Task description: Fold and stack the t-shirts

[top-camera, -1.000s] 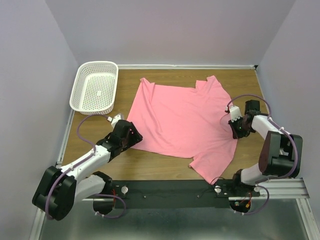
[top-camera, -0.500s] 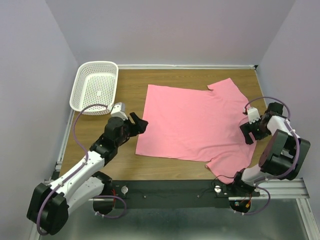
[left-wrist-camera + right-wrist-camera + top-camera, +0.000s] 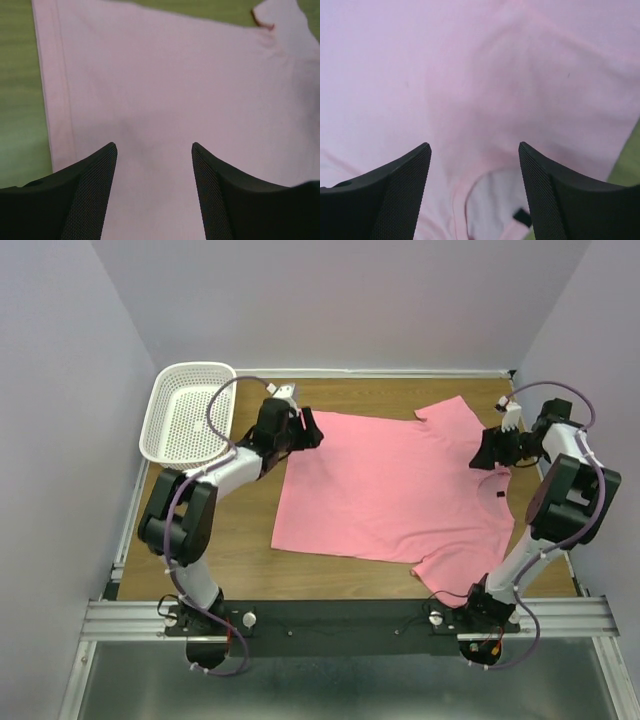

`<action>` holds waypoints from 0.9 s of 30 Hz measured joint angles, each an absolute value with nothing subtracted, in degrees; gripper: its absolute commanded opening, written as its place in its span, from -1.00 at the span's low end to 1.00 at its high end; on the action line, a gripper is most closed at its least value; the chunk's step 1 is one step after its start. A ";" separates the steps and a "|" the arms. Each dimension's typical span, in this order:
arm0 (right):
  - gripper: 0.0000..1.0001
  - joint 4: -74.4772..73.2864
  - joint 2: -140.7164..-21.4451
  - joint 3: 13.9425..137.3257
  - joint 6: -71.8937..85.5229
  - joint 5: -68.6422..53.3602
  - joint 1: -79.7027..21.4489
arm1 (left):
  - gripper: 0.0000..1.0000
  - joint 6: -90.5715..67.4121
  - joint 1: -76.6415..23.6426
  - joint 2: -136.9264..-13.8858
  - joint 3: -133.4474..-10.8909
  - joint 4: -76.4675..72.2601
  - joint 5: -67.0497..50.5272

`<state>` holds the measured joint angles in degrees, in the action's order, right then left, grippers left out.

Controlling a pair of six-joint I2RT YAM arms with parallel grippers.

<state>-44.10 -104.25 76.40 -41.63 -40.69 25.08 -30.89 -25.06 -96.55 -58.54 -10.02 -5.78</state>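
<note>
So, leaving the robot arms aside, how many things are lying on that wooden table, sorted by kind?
Salmon-pink short-sleeved t-shirt: 1
White perforated plastic basket: 1
Total: 2

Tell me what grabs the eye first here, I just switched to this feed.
The salmon-pink t-shirt, spread nearly flat across the middle of the wooden table, dominates. Both grippers hang open over it: the left gripper at its far left corner, the right gripper by the neckline at its right edge. A white basket sits in the table's far left corner.
</note>
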 measured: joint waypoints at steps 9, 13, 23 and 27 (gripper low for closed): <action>0.06 -32.84 -125.49 102.32 -17.34 -41.06 18.26 | 0.24 -26.96 -14.41 -120.16 -92.20 -3.75 -11.25; 0.06 -28.18 -136.38 117.47 -8.97 -37.08 17.15 | 0.23 -27.03 -12.91 -127.52 -100.57 -1.04 -12.91; 0.05 -24.99 -154.63 138.91 3.03 -29.82 16.19 | 0.23 -27.46 -12.88 -132.68 -104.77 2.39 -16.19; 0.04 -23.62 -156.09 140.49 4.86 -28.73 15.31 | 0.24 -27.73 -12.47 -132.66 -103.92 1.28 -17.78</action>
<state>-23.62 -156.09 140.49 4.86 -28.73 15.31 -27.73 -12.47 -132.66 -103.92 1.28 -17.78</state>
